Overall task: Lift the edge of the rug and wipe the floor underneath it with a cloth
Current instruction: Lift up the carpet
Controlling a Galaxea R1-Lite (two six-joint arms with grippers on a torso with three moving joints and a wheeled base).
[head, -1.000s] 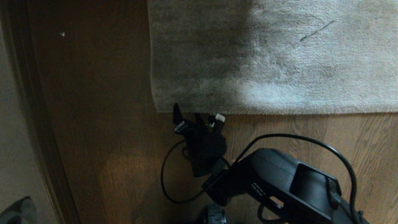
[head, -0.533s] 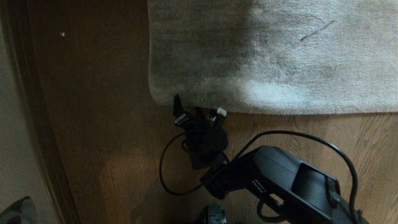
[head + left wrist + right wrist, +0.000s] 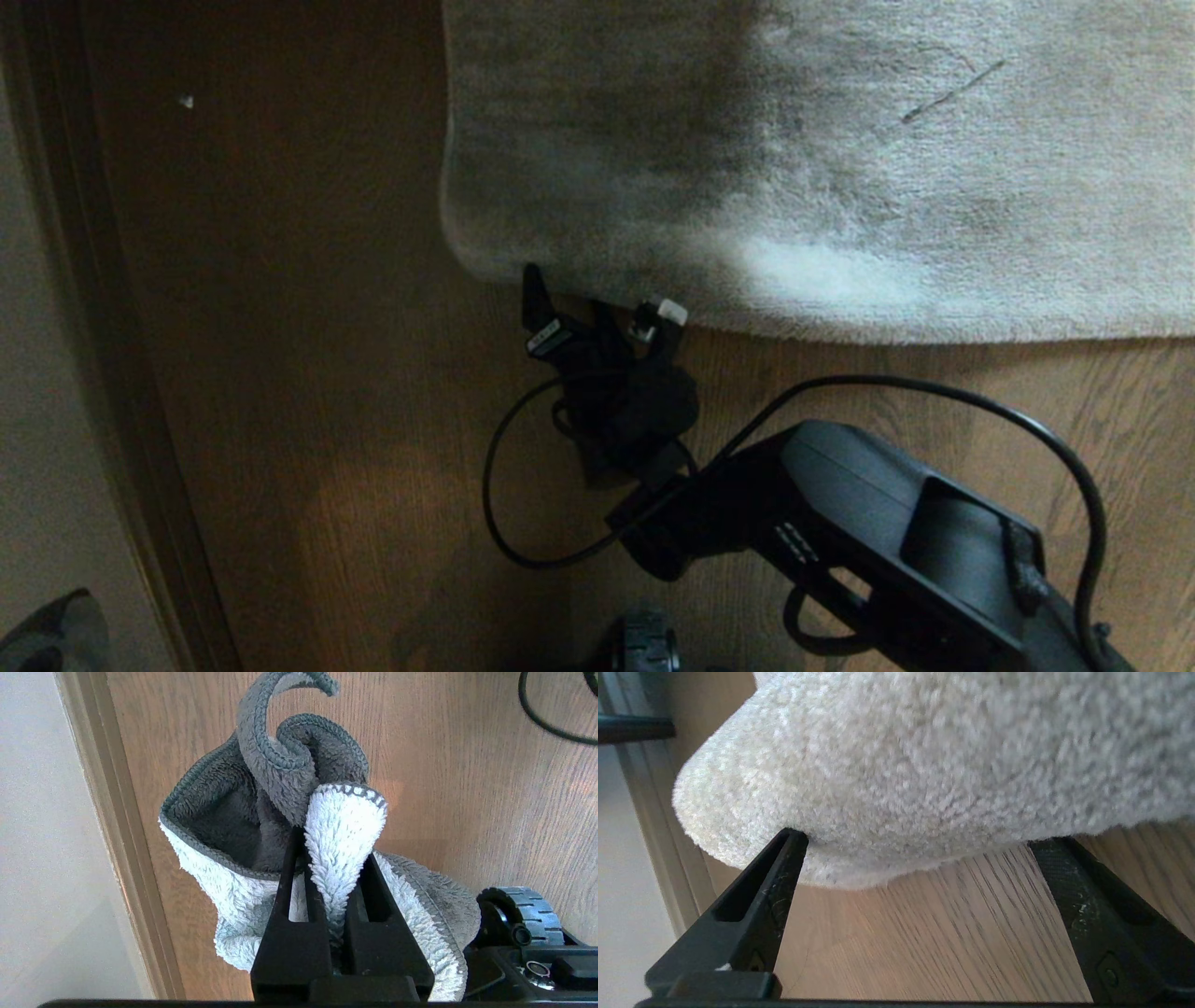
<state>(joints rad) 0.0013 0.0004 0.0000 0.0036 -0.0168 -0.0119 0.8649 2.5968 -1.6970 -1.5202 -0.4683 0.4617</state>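
Brown wood-grain plank floor [image 3: 308, 392] runs along a pale wall and dark skirting on the left, and the big light grey-beige short-pile rug [image 3: 840, 168] fills the far side of what I can see. What has just changed is at the rug's near corner [image 3: 485, 261]: a second ago its border lay straight and flat on the planks, and now it has rounded and bulged back where the black right hand [image 3: 597, 313] has pushed forward into it. Both fingers stand wide apart, tips tucked just under the pile, closed on nothing; from the wrist view the rug edge [image 3: 859, 872] rides up over them, planks showing between. I'd say the lift has only just begun, the edge nudged and slightly raised but not gripped, so the fingers would need to pinch it or slide further beneath.

Off to the left, raised by the skirting, the left hand [image 3: 334, 877] is clamped together on a fluffy grey and pale blue-white microfibre cloth [image 3: 280, 812], held clear of the planks and waiting for bared floor.
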